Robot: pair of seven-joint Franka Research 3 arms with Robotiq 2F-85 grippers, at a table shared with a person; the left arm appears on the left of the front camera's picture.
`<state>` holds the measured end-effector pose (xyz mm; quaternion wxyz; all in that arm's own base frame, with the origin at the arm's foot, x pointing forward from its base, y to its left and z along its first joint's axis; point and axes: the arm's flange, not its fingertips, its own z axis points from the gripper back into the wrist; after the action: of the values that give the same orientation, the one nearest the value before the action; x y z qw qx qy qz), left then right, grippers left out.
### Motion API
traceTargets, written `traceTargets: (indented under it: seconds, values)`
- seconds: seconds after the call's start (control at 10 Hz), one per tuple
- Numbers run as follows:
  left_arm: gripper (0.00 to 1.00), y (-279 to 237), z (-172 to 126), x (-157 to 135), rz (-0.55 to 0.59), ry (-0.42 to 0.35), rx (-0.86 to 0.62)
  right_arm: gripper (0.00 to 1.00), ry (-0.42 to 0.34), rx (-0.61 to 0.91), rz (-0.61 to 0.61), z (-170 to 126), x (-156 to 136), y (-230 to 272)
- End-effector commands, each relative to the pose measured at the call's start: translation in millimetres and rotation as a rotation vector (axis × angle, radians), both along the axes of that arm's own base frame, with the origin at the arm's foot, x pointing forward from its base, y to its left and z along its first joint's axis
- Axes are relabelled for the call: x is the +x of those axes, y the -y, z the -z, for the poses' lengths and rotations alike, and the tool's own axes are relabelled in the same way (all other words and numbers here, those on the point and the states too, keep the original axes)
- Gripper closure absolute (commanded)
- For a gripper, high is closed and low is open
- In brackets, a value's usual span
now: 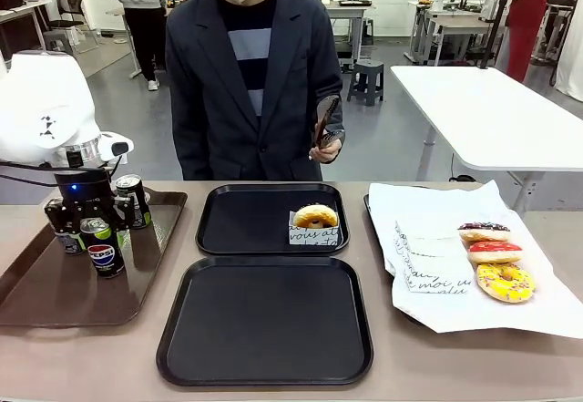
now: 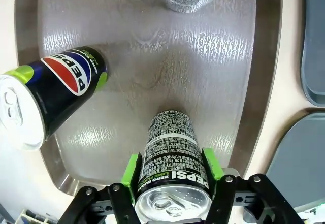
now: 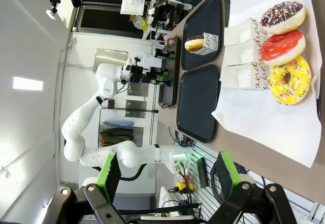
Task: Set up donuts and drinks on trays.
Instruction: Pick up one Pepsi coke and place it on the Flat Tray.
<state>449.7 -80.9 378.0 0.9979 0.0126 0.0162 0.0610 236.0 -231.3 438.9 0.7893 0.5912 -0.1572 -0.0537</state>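
Left wrist view: L claw (image 2: pixel 172 167) is pinching a black Pepsi can (image 2: pixel 170 148), low middle of frame, green pads (image 2: pixel 133 169) tight on both sides near its top. Can's bottom looks to sit on the brown tray (image 2: pixel 203 71). What could go wrong: can is smooth & round, so it may slip or tip when lifted, or bump the logo can (image 2: pixel 61 89) at mid left. R claw (image 3: pixel 167 173), bottom of right wrist view, is spread wide w/ nothing in it. Front view: near black tray (image 1: pixel 264 329), bottom middle, has no drink yet.
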Motion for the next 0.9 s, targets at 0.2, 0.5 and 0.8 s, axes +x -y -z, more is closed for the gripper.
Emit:
traceTargets:
  seconds: [0.2,0.5,0.8]
  values:
    - [0.81,8,-92,-20,-0.009,0.020,-0.058,0.00,0.024,0.017,0.002,0,1,1]
    - [0.81,4,-128,-41,-0.015,0.043,-0.101,0.00,0.024,0.017,0.002,0,1,1]
    - [0.81,10,-132,-40,-0.023,0.050,-0.073,0.00,0.024,0.017,0.002,0,1,1]
